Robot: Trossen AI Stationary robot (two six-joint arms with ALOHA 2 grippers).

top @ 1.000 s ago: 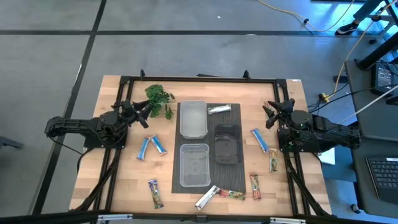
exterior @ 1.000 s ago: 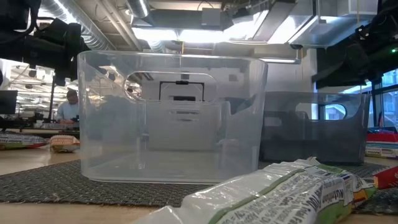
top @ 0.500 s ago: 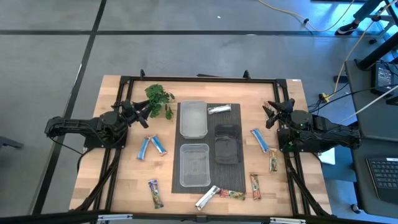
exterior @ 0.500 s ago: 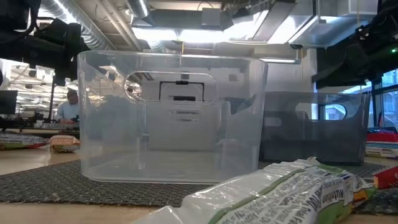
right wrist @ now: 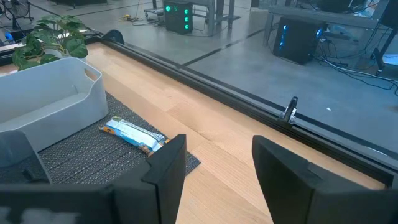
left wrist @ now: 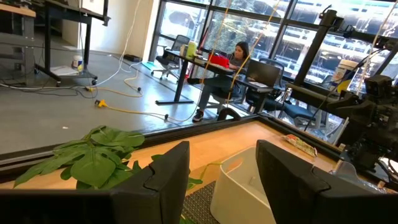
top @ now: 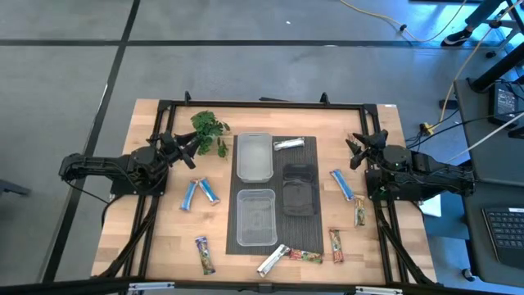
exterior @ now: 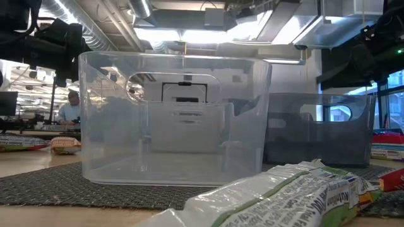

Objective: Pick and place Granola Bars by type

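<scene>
The left gripper (top: 190, 147) hung with its fingers apart and nothing between them, beside the leafy sprig (top: 210, 129) near the table's far edge (top: 270, 103). Ten Granola Bars showed from above: two blue ones (top: 201, 192) left of the tubs, a red-green one (top: 204, 255) near the front-left corner, a silver one (top: 288, 144) on the dark mat (top: 308, 188) (beside the far tub), two by the mat's front edge (top: 282, 257), then four at the right (top: 349, 209). There were three tubs, one clear (top: 255, 188), one whitish-grey and one dark (top: 299, 189). Nothing had shifted from the earlier frames. The right gripper (top: 355, 149) also stood open and empty. Bare wood lay open in both far corners.
</scene>
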